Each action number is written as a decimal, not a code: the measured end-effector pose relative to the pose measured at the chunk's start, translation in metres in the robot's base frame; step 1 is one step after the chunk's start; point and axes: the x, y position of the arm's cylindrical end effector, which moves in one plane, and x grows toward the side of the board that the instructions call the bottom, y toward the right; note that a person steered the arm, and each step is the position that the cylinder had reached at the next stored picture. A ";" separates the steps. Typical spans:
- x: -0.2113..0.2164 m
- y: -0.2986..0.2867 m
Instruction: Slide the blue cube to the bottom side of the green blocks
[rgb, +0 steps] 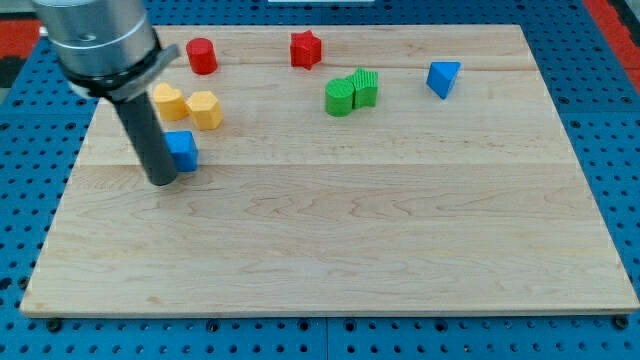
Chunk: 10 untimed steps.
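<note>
The wooden board (330, 240) carries two green blocks (351, 92) touching each other near the view's top centre, well apart from the blue cube (183, 150) at the view's left. My tip (162, 182), a bare rod with no fingers to open or close, is near the cube's left face. The cube appears light, rigid and free-sliding; judged best pushed squarely on that left face to avoid rotation.

Two red blocks (202, 55) (305, 49), two yellow blocks (168, 101) (205, 109), two green blocks (341, 97) (366, 87), two blue blocks (183, 150) (443, 78).
</note>
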 end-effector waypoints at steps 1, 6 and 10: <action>-0.006 -0.028; -0.043 0.074; -0.042 0.275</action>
